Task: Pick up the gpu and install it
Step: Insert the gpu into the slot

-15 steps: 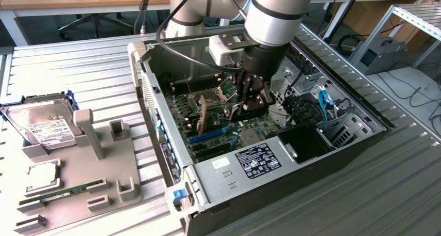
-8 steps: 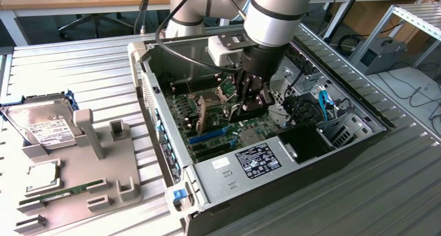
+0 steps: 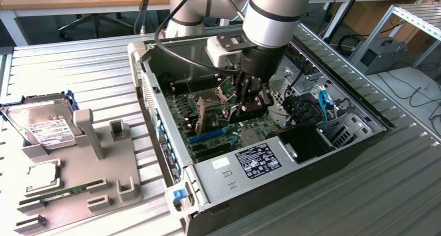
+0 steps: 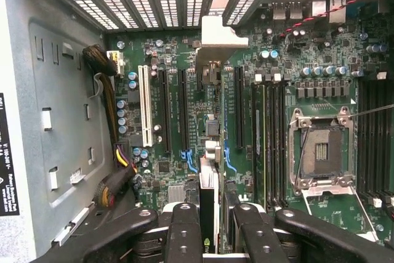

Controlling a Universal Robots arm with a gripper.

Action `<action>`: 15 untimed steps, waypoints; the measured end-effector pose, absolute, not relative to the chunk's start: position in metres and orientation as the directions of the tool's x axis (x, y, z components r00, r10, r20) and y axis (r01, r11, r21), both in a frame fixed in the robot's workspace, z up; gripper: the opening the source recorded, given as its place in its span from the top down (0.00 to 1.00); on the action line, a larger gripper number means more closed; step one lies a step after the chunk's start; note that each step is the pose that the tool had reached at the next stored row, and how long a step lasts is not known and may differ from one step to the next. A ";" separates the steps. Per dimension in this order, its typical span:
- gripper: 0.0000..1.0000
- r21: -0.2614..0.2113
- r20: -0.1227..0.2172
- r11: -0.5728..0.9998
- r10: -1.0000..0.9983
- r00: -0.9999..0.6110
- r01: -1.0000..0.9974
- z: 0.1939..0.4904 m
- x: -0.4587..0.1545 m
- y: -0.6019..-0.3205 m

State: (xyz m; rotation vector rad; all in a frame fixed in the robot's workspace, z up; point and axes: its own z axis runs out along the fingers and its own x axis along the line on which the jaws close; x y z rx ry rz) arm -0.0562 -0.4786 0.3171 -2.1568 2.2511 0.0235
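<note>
My gripper [image 3: 251, 103] is down inside the open computer case [image 3: 206, 169], shut on the gpu [image 3: 252, 113], which hangs as a dark card just above the green motherboard [image 3: 214, 117]. In the wrist view the gpu [image 4: 209, 192] shows edge-on between my two black fingers [image 4: 184, 229]. Its silver bracket [image 4: 218, 32] reaches toward the case's rear slot openings. The card lies parallel to the long black expansion slots [image 4: 183, 109], between two of them. I cannot tell whether its lower edge touches a slot.
The open CPU socket [image 4: 320, 149] and memory slots [image 4: 271, 140] lie beside the card. Cable bundles [image 4: 111, 90] run along the case floor. Outside the case, a grey holder [image 3: 82, 179] carries a hard drive [image 3: 45, 125], a processor [image 3: 43, 175] and a RAM stick [image 3: 62, 192].
</note>
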 end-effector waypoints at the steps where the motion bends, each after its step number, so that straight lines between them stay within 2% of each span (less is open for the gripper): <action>1: 0.74 -0.006 -0.028 0.043 -0.999 -0.043 -0.999 0.317 -0.056 -0.479; 15: 0.74 -0.006 -0.028 0.043 -0.999 -0.043 -0.999 0.316 -0.062 -0.479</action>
